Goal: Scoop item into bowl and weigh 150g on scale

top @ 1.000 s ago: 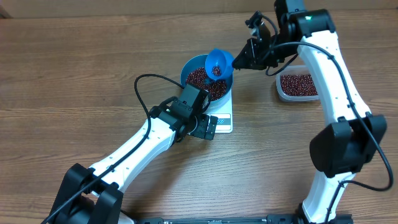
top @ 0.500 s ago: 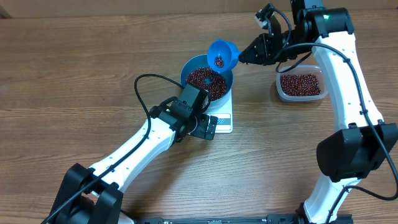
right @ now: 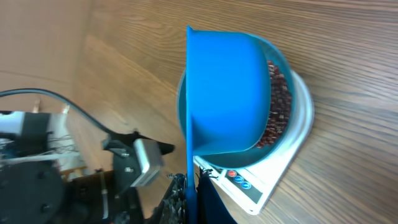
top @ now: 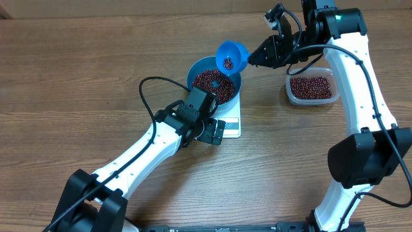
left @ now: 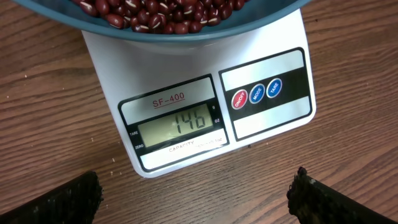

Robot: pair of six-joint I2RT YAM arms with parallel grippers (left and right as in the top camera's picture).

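Wood-grain table (top: 77, 77) carries the white scale (top: 233, 124), the blue bowl (top: 192, 69) of beans (top: 209, 82) on it, a clear tub (top: 311, 100) nearby. The left pincer (top: 215, 133) gapes wide before the scale; the right pincer (top: 257, 57) clamps a scoop (top: 230, 55) over the bowl

Scoop (right: 227, 93) above bowl (right: 278, 51) of beans (right: 277, 106)

Matt wood-grain table (top: 77, 77), white plastic scale (left: 186, 62), glossy beans (left: 155, 9), smooth blue plastic scoop (right: 224, 87)
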